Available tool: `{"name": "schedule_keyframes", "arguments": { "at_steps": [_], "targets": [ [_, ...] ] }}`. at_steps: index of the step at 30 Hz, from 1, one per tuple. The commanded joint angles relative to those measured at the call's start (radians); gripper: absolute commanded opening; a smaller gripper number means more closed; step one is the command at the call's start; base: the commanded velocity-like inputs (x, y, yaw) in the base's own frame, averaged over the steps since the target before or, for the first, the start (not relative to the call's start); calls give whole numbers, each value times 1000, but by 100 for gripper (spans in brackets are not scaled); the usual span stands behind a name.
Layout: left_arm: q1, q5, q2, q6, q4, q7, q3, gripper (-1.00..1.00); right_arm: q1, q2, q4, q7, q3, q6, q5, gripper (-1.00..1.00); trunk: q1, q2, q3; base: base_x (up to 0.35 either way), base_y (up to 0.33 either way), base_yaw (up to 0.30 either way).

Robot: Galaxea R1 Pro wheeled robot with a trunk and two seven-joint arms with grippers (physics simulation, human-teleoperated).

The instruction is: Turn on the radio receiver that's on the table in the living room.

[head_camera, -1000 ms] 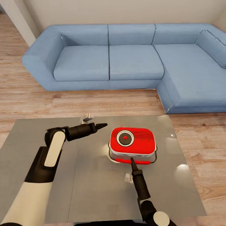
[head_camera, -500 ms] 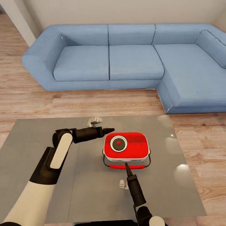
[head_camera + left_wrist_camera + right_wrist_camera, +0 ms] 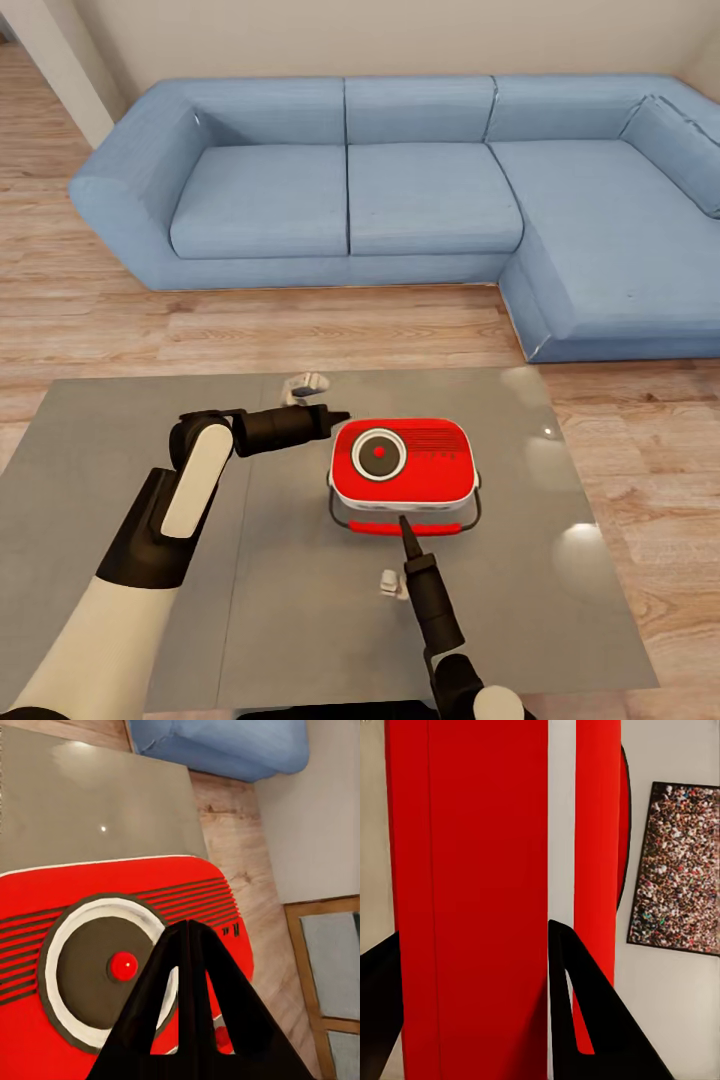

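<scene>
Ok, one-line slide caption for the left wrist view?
Closed left fingers poised above the bright-red rounded radio's grey-ringed round dial, glossy grey table beyond.

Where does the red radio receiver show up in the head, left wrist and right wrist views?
Head view: radio receiver is held up over mid-table, between both gripper tips.
Left wrist view: its dial face lies behind the left gripper.
Right wrist view: its red side with white band, close up.
Shared landmark: the radio's red body; the grey tabletop appears in the head and left wrist views.

The radio receiver (image 3: pixel 402 474) is held up over the tabletop (image 3: pixel 90 500) by the right gripper; the left gripper (image 3: pixel 338 416) is lying at its left, the right gripper (image 3: pixel 405 528) before it, the sofa (image 3: pixel 420 200) behind.
</scene>
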Motion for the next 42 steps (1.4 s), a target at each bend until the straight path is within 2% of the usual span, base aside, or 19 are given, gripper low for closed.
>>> {"name": "schedule_keyframes", "arguments": {
  "at_steps": [1, 6, 13, 14, 22, 24, 25, 28, 35, 40, 42],
  "targets": [
    [0, -1, 0, 0, 0, 0, 0, -100, 0, 1, -1, -4, 0, 2, 1, -100, 0, 0, 0, 0, 0, 0],
    [0, 4, -2, 0, 1, 0, 0, -100, 0, -4, -3, -3, -1, -21, 1, -100, 0, 0, 0, 0, 0, 0],
    [0, 8, -4, 0, 3, 0, 5, -100, 0, 4, -3, 3, 5, -24, 10, -100, 0, 0, 0, 0, 0, 0],
    [0, 8, -15, 0, 3, 0, 2, -100, 0, 6, -3, 5, 5, -18, 9, -100, 0, 0, 0, 0, 0, 0],
    [0, 9, -44, 0, 18, 1, -5, -100, 0, 8, 6, -3, 1, -10, 9, -100, 0, 0, 0, 0, 0, 0],
    [0, 9, -53, 0, 29, 2, -23, -100, 0, 6, 8, -6, 1, 11, 11, -100, 0, 0, 0, 0, 0, 0],
    [0, 10, -58, 0, 38, 2, -44, -100, 0, 1, 9, -9, 2, 50, 13, -100, 0, 0, 0, 0, 0, 0],
    [0, 11, -60, 0, 43, 2, -57, -100, 0, 0, 10, -10, 4, 83, 13, -100, 0, 0, 0, 0, 0, 0],
    [0, 11, -60, 0, 66, 2, -66, -100, 0, -2, 11, -1, -2, 112, 14, -100, 0, 0, 0, 0, 0, 0],
    [0, 11, -60, 0, 71, 2, -66, -100, 0, 2, 11, -5, 5, 168, 17, -100, 0, 0, 0, 0, 0, 0],
    [0, 13, -59, 0, 71, 2, -66, -100, 0, 4, 11, -4, 5, 181, 37, -100, 0, 0, 0, 0, 0, 0]
  ]
}}
